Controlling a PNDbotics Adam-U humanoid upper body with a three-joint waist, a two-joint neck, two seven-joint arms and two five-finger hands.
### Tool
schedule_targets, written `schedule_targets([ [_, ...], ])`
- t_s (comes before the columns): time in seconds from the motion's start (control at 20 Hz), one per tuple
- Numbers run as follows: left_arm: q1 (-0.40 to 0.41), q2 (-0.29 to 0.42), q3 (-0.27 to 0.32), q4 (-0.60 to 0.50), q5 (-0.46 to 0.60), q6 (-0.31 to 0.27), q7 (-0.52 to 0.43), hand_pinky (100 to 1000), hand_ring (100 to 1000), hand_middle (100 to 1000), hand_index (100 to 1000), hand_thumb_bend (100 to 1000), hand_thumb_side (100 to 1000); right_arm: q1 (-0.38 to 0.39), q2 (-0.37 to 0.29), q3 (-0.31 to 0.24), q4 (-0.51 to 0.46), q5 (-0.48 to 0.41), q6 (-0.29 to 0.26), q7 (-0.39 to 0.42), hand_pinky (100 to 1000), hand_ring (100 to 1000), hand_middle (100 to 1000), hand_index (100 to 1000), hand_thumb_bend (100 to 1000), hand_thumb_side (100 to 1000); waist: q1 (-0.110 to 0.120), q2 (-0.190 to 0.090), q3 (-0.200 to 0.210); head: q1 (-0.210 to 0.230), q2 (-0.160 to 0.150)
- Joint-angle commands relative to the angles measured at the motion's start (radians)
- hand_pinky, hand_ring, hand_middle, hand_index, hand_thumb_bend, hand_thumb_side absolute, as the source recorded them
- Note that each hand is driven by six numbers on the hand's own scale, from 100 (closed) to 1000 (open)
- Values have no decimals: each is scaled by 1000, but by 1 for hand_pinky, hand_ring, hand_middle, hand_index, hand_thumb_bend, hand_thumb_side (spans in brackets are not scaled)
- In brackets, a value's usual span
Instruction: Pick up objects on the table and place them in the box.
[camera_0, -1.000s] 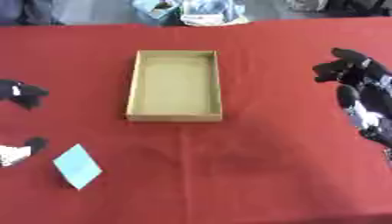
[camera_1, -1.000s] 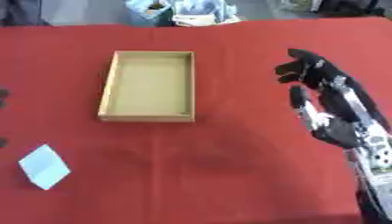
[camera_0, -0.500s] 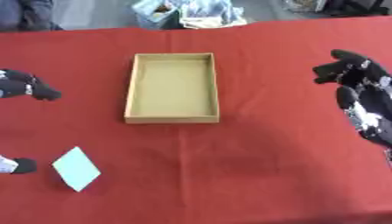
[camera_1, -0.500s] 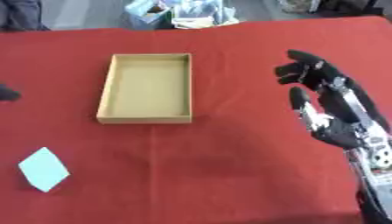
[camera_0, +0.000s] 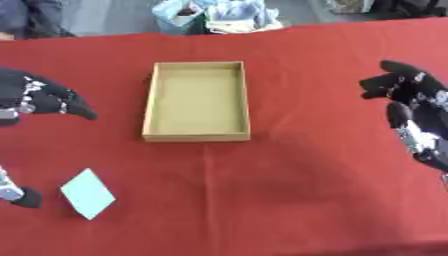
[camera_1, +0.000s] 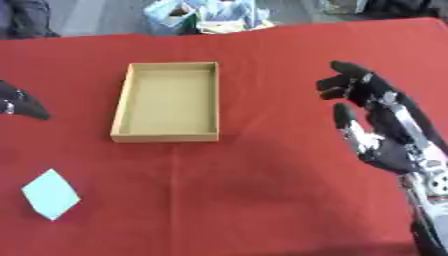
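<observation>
An empty box (camera_0: 196, 101) sits on the red counter (camera_0: 297, 190); a pale blue block (camera_0: 87, 193) lies nearer, leftward. Left hand (camera_0: 39, 96) and right hand (camera_1: 385, 125) hover beside the box, fingers spread, holding nothing.

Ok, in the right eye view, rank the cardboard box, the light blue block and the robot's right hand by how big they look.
1. Right hand, with its wrist: clearly biggest.
2. Cardboard box.
3. Light blue block, clearly smallest.

My right hand (camera_1: 385, 131) is a black-gloved thing with silver metal bits showing along the fingers (camera_1: 348, 75) and a pale mechanical wrist below. My left hand (camera_0: 35, 95) is the same black, flecked with silver.
</observation>
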Motion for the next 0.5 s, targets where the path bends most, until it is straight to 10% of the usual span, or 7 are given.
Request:
schedule_targets([
  [0.05,-29,5,-29,20,4,-57,-92,809,806,791,925,651,344,-7,-28,-1,-10,-2,0,1,736,812,689,932,100,542,3,-19,-1,3,1],
  [0.5,-54,-18,-91,71,23,-79,-195,806,804,785,918,580,304,-5,-28,-1,-10,-3,1,1,735,811,688,932,100,543,6,-19,-3,8,2],
])
